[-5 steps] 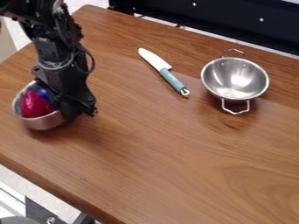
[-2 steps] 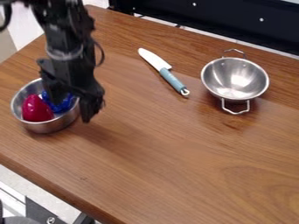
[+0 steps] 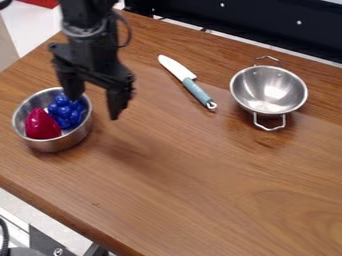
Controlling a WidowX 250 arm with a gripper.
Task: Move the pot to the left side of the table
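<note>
One pot (image 3: 59,144), round and metal, standing upright at the left of the view, on the table (image 3: 180,165), near the table's left edge. It holds two things: one red, smooth, tapering piece (image 3: 41,126) on the left side, and one blue bunch (image 3: 67,112) of rounded lumps on the right side, the two side by side.

One gripper (image 3: 95,107), black, two fingers, pointing down at the pot's right side. Jaws released, spread well apart, grasping nothing. In the camera view one finger overlaps the pot's upper right rim, next to the blue bunch; the other hangs right of the pot, over bare wood. The pot lies mostly left of the jaws, only its right rim reaching into the span between them. Whether a fingertip touches the rim, one cannot tell from this angle.

Farther right, one knife (image 3: 185,79), lying flat and slanted: pale blade toward the upper left, blue-grey handle toward the lower right, a metal loop at the handle's end. Well apart from the pot.

Right of the knife, one metal bowl (image 3: 267,92), with two wire handles, one on the far side, one on the near side. Upright, mouth up, shiny inside.

Beyond the table's far edge, one dark panel (image 3: 260,21) with small pale dots.
</note>
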